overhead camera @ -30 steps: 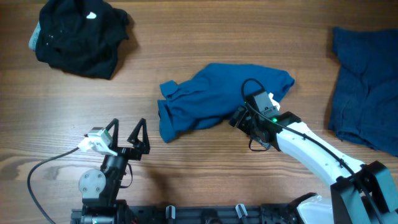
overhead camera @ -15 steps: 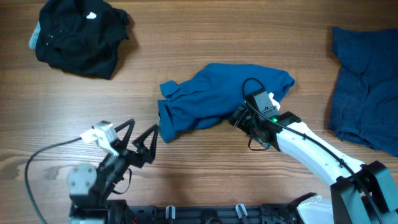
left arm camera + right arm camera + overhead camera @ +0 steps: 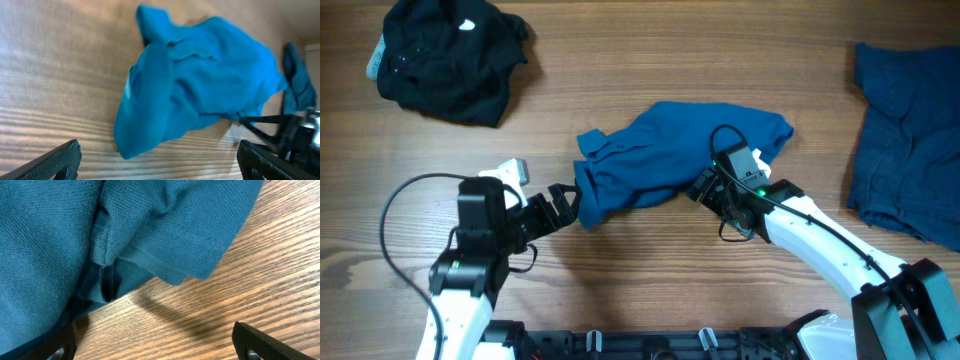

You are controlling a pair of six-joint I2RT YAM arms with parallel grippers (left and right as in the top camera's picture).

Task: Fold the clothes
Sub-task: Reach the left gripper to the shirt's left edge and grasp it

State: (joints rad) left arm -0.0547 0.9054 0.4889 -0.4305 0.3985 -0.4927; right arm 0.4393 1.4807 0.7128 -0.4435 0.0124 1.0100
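The clothes lie in three heaps. A medium-blue polo shirt (image 3: pixel 670 150) is crumpled at the table's middle, its collar end at the left. My left gripper (image 3: pixel 563 204) stands open at the shirt's lower-left corner. In the left wrist view that corner (image 3: pixel 137 142) hangs just ahead of the wide gap between the fingers (image 3: pixel 57 161). My right gripper (image 3: pixel 706 190) is open at the shirt's lower-right edge. In the right wrist view the hem (image 3: pixel 165 267) lies above bare wood, and the left finger (image 3: pixel 55 347) sits against the cloth. Nothing is held.
A black garment (image 3: pixel 450 55) lies bunched at the back left. A darker blue garment (image 3: pixel 910 140) lies spread at the right edge. The right arm (image 3: pixel 830 245) crosses the front right, and the left arm's cable (image 3: pixel 395 215) loops at the front left.
My left arm has swung from the front edge up and right, bringing its open gripper to the polo shirt's lower-left corner. The right arm and the shirt have stayed still.
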